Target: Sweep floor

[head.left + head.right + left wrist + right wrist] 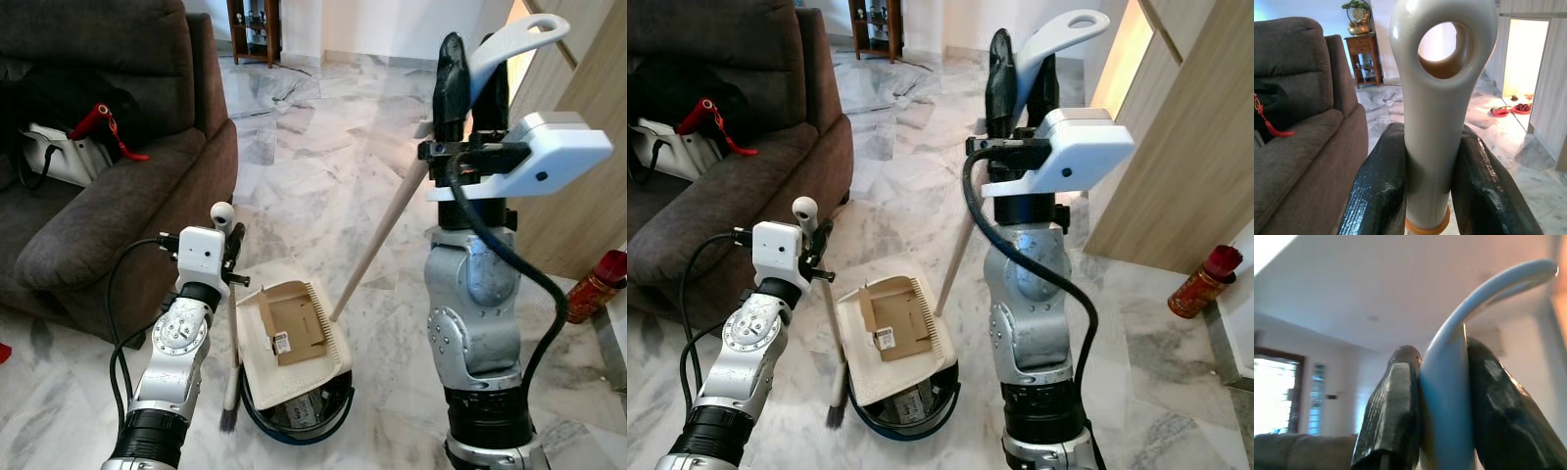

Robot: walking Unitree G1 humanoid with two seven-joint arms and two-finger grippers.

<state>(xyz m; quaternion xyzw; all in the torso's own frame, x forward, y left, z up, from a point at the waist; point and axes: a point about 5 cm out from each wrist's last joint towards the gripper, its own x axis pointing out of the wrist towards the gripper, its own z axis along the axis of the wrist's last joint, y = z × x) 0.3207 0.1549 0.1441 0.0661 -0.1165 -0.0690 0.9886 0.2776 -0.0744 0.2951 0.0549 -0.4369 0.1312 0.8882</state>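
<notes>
My left gripper [234, 247] is shut on the thin handle of a small broom [232, 333]. The broom stands almost upright, its dark bristles [228, 421] touching the marble floor. Its pale handle top with a hole [1442, 73] is pinched between the black fingers [1378, 191]. My right gripper [472, 73], raised high, is shut on the white curved grip [519, 39] of a long wooden dustpan pole [387, 230]. The cream dustpan [328, 367] rests tilted on a dark bin [333, 411], and a piece of torn cardboard [294, 323] lies in the pan.
A brown sofa [118, 186] stands close on the left, with a white bag with a red strap [69, 147] on its seat. A wooden panel [588, 147] and a red bottle [600, 284] are at the right. A wooden shelf [255, 29] stands far back.
</notes>
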